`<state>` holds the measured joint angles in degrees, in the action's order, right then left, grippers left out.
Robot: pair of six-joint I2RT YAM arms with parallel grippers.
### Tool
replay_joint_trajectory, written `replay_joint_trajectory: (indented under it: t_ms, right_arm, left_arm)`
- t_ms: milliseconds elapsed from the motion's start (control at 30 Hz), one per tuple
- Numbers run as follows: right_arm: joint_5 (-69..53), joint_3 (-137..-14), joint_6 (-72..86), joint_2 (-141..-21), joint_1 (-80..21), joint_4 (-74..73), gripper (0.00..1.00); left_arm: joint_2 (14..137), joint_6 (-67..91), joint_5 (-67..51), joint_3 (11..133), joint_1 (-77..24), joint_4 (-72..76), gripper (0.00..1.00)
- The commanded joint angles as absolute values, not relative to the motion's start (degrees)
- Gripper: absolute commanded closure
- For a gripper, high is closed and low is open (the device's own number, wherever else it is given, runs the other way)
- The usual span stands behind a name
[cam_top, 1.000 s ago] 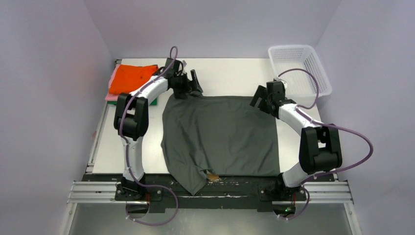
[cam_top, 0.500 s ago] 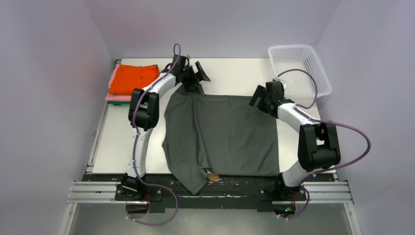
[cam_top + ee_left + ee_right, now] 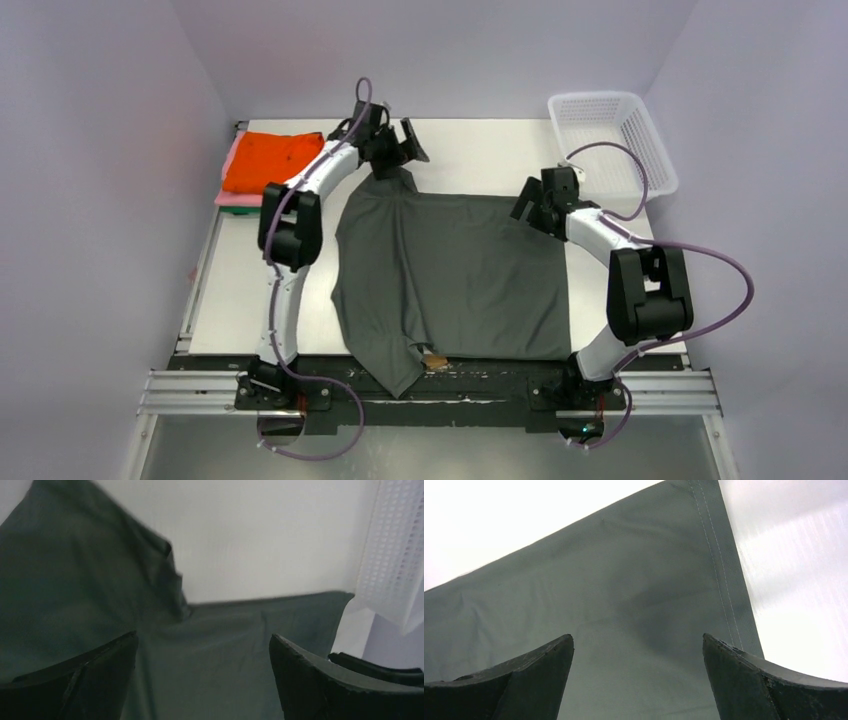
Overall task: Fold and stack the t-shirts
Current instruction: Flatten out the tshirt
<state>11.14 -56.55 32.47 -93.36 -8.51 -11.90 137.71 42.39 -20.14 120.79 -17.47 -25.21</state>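
Near edge: the grey t-shirt (image 3: 450, 270) lies spread flat on the surface (image 3: 480, 150), with 1 sleeve and the collar end drooping over the front rail. A small tan tag (image 3: 435, 360) shows at that edge. The body is mostly smooth, with long soft creases down the left half. No fold is made in it yet.

Mid to far: the far hem runs straight across. Its left end is bunched into a raised ridge, plain in the left wrist view.

Left gripper (image 3: 398, 158): over that bunched far-left corner, jaws spread wide, nothing between them. Right gripper (image 3: 522, 205): over the far-right hem corner, jaws also wide and empty. The stitched hem is sharp in its wrist view.

Far left: an orange t-shirt (image 3: 270, 160) sits folded on top of a pink t-shirt (image 3: 235, 195), well apart from the grey one. Far right: a white basket (image 3: 600, 97).

Progress, as judged: at least 2 shirts are folded and stacked. The grey one remains to be gripped at both far corners, folded, then put on the stack.
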Motion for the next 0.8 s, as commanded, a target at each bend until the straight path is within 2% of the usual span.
replay_joint_trajectory:
  t_ms: [0,67,167,300,500,767]
  right_arm:
    - [13.1,-56.7,32.2,-88.8,-9.7,-13.2,0.01]
    - [13.3,-55.4,32.2,-87.3,-10.7,-14.3,0.01]
    - [13.2,-52.8,32.8,-85.0,-11.9,-15.6,0.01]
    - [12.1,-47.8,34.4,-82.8,-13.0,-16.1,0.01]
    - [7.9,-42.7,35.2,-81.6,-13.0,-12.5,0.01]
    - [6.7,-44.3,35.2,-87.6,-12.9,-9.7,0.01]
  left_arm:
    - [109.1,33.7,-8.0,98.4,-19.1,-31.5,0.00]
    - [99.2,34.1,-3.5,85.3,-20.2,-31.6,0.00]
    - [88.6,36.6,-2.7,69.1,-21.6,-30.4,0.00]
    - [84.4,38.5,-2.1,58.8,-24.1,-31.5,0.00]
    - [90.9,40.2,-4.3,58.2,-24.1,-29.0,0.00]
    - [109.7,41.0,-4.4,71.2,-20.0,-35.2,0.00]
